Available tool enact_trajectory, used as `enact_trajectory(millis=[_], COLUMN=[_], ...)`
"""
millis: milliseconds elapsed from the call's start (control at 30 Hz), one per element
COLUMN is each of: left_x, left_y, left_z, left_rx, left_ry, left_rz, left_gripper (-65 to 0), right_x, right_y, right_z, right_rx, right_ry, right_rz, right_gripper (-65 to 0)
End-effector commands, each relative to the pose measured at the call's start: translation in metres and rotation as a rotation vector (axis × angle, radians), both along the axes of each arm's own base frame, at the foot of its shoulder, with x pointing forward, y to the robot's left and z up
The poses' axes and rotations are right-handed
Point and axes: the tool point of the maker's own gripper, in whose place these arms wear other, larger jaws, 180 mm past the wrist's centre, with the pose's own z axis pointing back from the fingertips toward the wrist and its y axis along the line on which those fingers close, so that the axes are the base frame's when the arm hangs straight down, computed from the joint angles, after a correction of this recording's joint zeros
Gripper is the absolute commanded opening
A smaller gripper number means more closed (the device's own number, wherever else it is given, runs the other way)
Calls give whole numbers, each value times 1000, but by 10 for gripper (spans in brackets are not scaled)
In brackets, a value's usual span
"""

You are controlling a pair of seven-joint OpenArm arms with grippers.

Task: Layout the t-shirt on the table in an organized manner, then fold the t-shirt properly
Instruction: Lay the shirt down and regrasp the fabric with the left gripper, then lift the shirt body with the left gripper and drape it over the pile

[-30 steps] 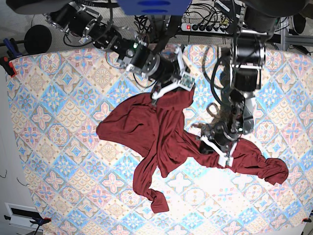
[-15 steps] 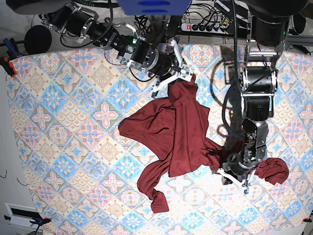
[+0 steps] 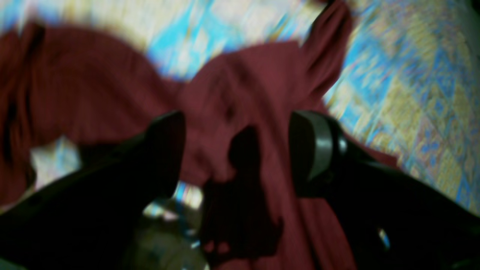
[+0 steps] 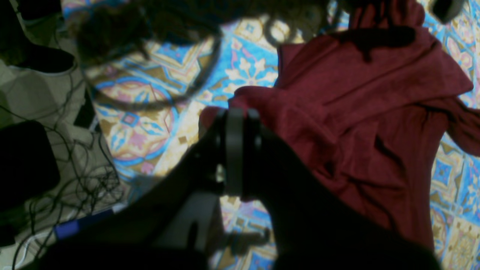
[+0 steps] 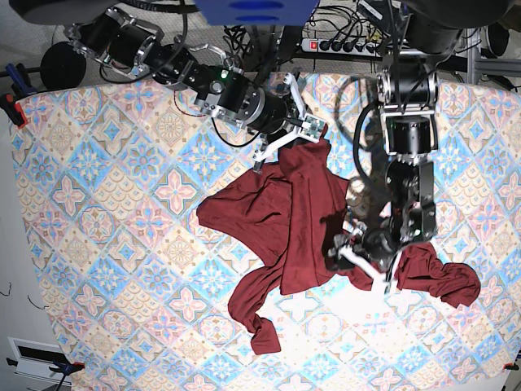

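The maroon t-shirt lies crumpled in the middle of the patterned table, with one sleeve trailing to the right and another toward the front. My right gripper is shut on the shirt's far edge; in the right wrist view its closed fingers pinch the cloth at its rim. My left gripper hovers over the fabric near the right sleeve. In the blurred left wrist view its gripper stands open, and the shirt shows beyond the gap.
A power strip and tangled cables run along the table's far edge. A black round object sits off the back left corner. Loose wires lie beside the table in the right wrist view.
My left gripper has opened, let go of the cloth and moved up and left from the right sleeve. The right gripper still holds the far edge in about the same place.
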Motion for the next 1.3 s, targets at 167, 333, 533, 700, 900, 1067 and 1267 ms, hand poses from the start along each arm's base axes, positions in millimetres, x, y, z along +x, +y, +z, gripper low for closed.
enact_trajectory(millis=[167, 333, 533, 700, 900, 1067, 1267], left_x=[4, 2, 1, 1, -8, -39, -91], left_y=[-12, -25, -34, -35, 9, 91, 186], left_z=[9, 8, 6, 10, 76, 97, 100], left_rx=[-36, -65, -72, -84, -71, 6, 80], left_ry=[-34, -29, -23, -33, -221, -284, -253], left_rz=[-6, -21, -29, -31, 18, 126, 268], left_gripper=[-246, -521, -650, -650, -650, -650, -650], right_x=[8, 9, 9, 11, 12, 21, 27], right_y=[7, 7, 7, 5, 4, 0, 11], right_z=[16, 17, 17, 16, 15, 18, 31], right_rx=[42, 42, 42, 40, 36, 42, 71], right_ry=[-44, -46, -46, -48, -48, -58, -82], right_rz=[11, 10, 10, 3, -1, -27, -18], right_gripper=[-646, -647, -647, -647, -647, -647, -647])
